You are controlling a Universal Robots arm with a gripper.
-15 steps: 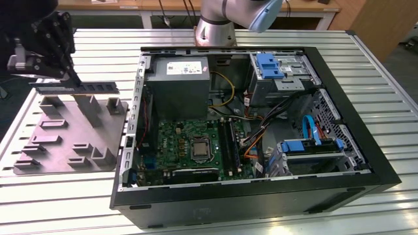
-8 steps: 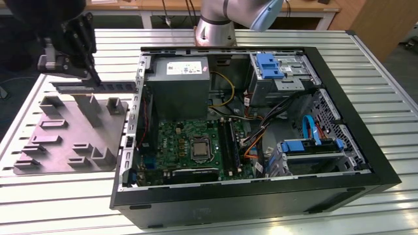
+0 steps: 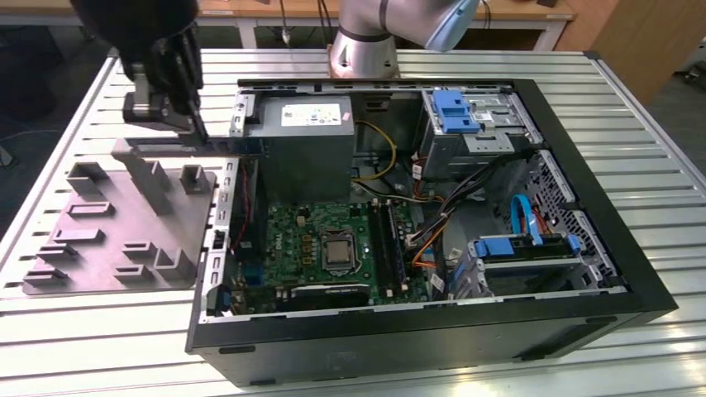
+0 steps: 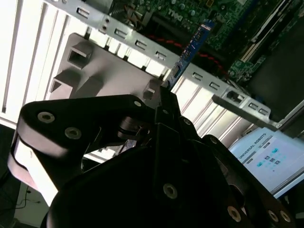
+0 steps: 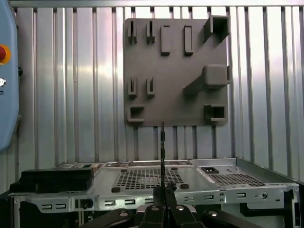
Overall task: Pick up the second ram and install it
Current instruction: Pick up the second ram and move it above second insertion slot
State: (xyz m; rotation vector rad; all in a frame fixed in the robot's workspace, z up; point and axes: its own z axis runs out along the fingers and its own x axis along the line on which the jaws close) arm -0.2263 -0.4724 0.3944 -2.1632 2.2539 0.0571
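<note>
Looking across a ribbed metal table (image 3: 640, 124), I see pale bars running its whole width and wooden-topped desks (image 3: 518, 12) standing behind it in the room. An open computer case (image 3: 441, 331) lies flat on the bars with its motherboard (image 3: 320, 240) facing up. A grey fixture plate (image 3: 99, 240) sits against the case on the exterior view's left. My gripper (image 3: 182, 132) hangs above the seam between the plate and the case wall, fingers (image 4: 166, 111) clamped together on the ram (image 3: 221, 147). The stick lies level. Its long axis runs crosswise, one end over the plate and the other reaching over the case wall. In the first wrist view it shows edge-on as a thin dark line (image 5: 162, 152).
</note>
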